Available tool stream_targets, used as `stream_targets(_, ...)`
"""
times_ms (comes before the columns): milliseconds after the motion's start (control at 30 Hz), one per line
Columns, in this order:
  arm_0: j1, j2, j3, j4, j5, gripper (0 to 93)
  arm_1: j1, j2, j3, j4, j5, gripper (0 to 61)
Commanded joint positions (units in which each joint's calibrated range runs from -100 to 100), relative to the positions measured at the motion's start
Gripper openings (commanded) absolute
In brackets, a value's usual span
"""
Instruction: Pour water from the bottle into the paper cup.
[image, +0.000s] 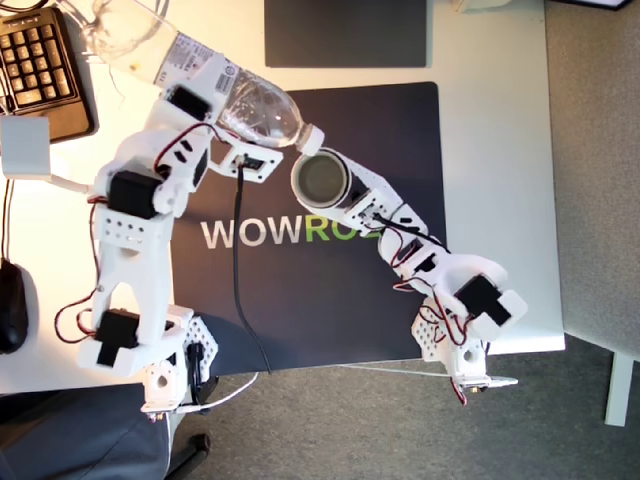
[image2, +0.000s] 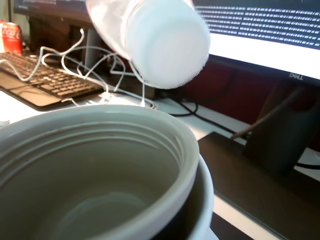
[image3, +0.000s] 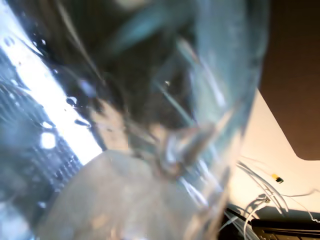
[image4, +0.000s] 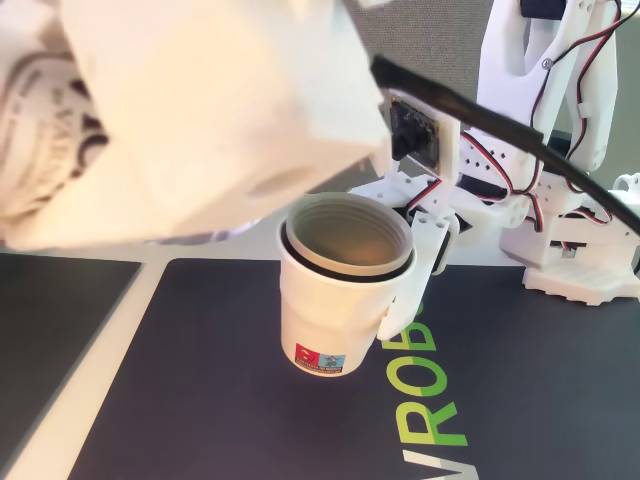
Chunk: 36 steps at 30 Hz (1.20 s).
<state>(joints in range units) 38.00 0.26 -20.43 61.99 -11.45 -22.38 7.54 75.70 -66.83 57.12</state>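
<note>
Pour step, bottle tipped. My first gripper (image: 215, 135) is clamped round the bottle (image: 225, 85) at its label band; the first wrist view is filled by clear ribbed plastic, so the fingers are pinching it, though their tips are hidden. The bottle lies steeply tilted, base toward the exterior view's upper left, neck down toward the cup (image: 320, 178), with the white cap (image2: 167, 42) just beside and above the cup's rim. Cap looks to be on in the second wrist view — if so nothing can flow; cannot confirm from the exterior view. My second gripper (image4: 420, 265) pinches the cup wall from the side and the wall is dented there; cup stands upright on the dark mat (image: 400, 130) near its middle, and seems to be one cup nested in another. Inside greyish, no water that I can make out. To do this well: bring the mouth over the cup's centre, not the rim edge, then raise the tilt slowly — the water could gush. Keep the cup grip steady and no tighter, since more squeeze would deform the rim. Risk: spill onto the mat and the keyboard (image: 40, 65) nearby.
</note>
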Motion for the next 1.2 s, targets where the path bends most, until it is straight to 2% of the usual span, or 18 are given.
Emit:
stream_targets(0,1.7,-5.0,-0.3,-3.1,1.0,0.0,-1.0,-6.3,-3.6,-0.2,-0.6,0.2)
stream_targets(100,1.8,-6.3,1.4,-3.5,1.0,0.0,0.4,-6.6,-6.3,4.2,-1.4,0.1)
stream_targets(333,0.1,-11.2,6.5,-4.7,1.0,0.0,4.7,-3.7,-14.8,9.1,-2.0,0.1)
stream_targets(1167,-0.7,-14.4,11.2,-7.9,1.2,0.0,4.3,-3.2,-15.2,8.4,-2.6,0.1)
